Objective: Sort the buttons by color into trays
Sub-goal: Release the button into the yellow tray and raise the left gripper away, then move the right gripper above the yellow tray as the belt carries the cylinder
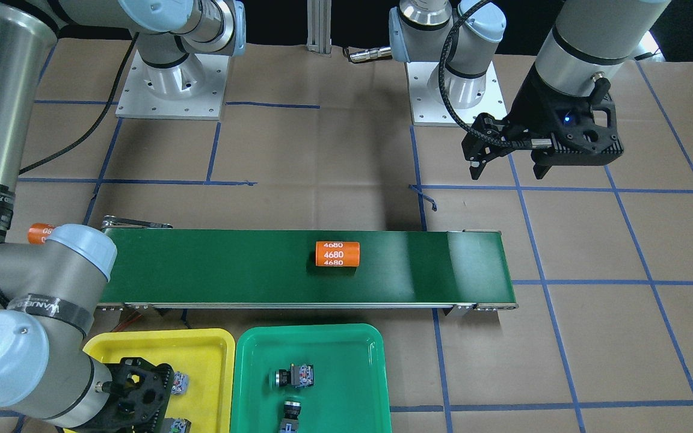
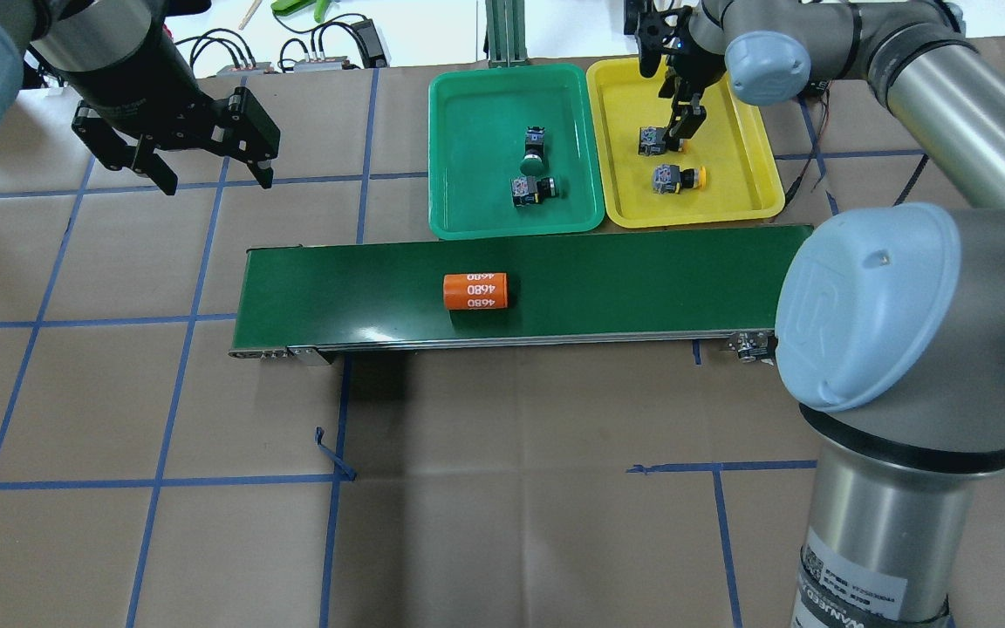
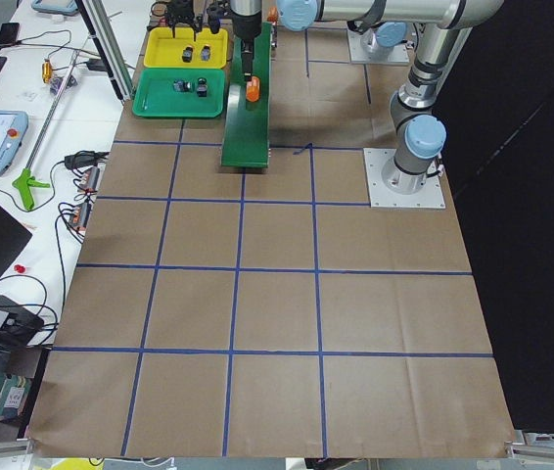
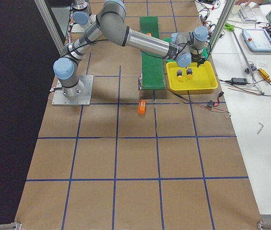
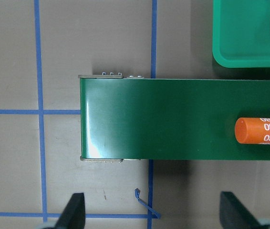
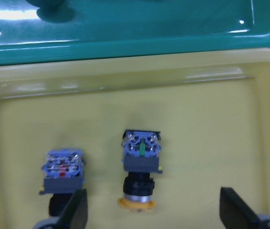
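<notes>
The yellow tray (image 2: 734, 166) holds two yellow buttons (image 2: 677, 179) (image 2: 652, 139), both lying on their sides. The green tray (image 2: 476, 131) beside it holds two green buttons (image 2: 533, 153) (image 2: 532, 188). My right gripper (image 2: 682, 122) hangs over the yellow tray, open and empty. In the right wrist view (image 6: 154, 214), one yellow button (image 6: 142, 167) lies between the spread fingers and the other (image 6: 63, 172) lies by the left finger. My left gripper (image 2: 213, 179) is open and empty. It hovers high above the conveyor, near its end.
A long dark-green conveyor belt (image 2: 625, 279) runs in front of the trays, with an orange "4680" cylinder (image 2: 475, 290) on it. A second orange cylinder (image 4: 141, 106) lies on the table off the belt's end. Cables and tools lie beyond the table edge.
</notes>
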`<state>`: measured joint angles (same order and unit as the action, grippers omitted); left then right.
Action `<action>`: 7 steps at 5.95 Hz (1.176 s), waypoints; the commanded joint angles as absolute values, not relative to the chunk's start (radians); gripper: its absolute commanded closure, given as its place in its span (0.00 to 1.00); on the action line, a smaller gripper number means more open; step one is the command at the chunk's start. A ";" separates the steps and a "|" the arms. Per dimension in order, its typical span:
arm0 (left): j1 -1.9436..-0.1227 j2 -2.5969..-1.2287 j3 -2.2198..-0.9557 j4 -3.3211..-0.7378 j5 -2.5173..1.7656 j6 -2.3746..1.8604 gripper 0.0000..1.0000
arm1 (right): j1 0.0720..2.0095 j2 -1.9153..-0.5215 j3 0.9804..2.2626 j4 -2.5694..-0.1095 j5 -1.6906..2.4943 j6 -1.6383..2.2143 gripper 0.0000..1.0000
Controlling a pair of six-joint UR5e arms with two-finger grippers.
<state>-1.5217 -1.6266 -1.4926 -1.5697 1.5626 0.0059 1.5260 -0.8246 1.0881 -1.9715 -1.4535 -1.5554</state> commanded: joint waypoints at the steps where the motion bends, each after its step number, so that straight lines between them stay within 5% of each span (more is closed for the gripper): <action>1: -1.522 -1.625 -1.493 -1.566 1.559 -0.003 0.01 | 1.528 -1.011 1.097 -1.684 -1.544 -1.461 0.00; 3: -1.522 -1.624 -1.493 -1.572 1.562 -0.002 0.01 | 1.552 -1.200 1.136 -1.458 -1.546 -0.966 0.00; 7: -1.522 -1.618 -1.493 -1.572 1.562 -0.002 0.01 | 1.589 -1.473 1.400 -1.451 -1.535 -0.114 0.00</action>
